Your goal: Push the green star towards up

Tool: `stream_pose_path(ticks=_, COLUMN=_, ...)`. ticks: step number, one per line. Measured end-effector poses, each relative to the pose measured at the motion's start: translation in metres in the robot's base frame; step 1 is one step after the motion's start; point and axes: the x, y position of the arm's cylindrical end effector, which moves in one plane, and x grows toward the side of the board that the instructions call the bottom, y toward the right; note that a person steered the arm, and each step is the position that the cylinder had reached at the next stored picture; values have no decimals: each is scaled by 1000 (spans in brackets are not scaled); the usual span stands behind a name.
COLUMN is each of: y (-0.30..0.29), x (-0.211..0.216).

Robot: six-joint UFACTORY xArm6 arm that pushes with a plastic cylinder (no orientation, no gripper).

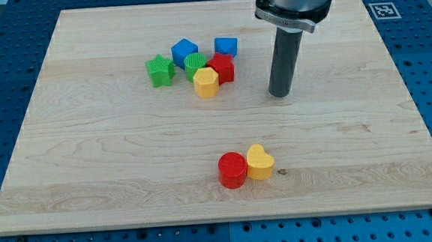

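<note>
The green star [159, 70] lies on the wooden board [91, 166] in the upper left of a cluster of blocks. My tip [280, 94] rests on the board to the right of the cluster, well apart from the green star, with the other cluster blocks between them. The dark rod rises from the tip to the arm's mount at the view's top.
Beside the star are a blue block [185, 51], a green round block [195, 64], a red block [222, 67], a yellow block [206, 82] and a second blue block [226, 46]. A red cylinder [232, 169] and a yellow heart [260, 162] sit together near the view's bottom.
</note>
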Motion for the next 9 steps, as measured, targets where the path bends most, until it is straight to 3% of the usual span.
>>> stream_pose_path(ticks=1, y=-13, x=14)
stream_pose_path(ticks=3, y=-134, x=35)
stream_pose_path(ticks=4, y=-180, x=20)
stream_pose_path(ticks=7, y=-174, x=-11)
stream_pose_path(ticks=9, y=-206, x=-43)
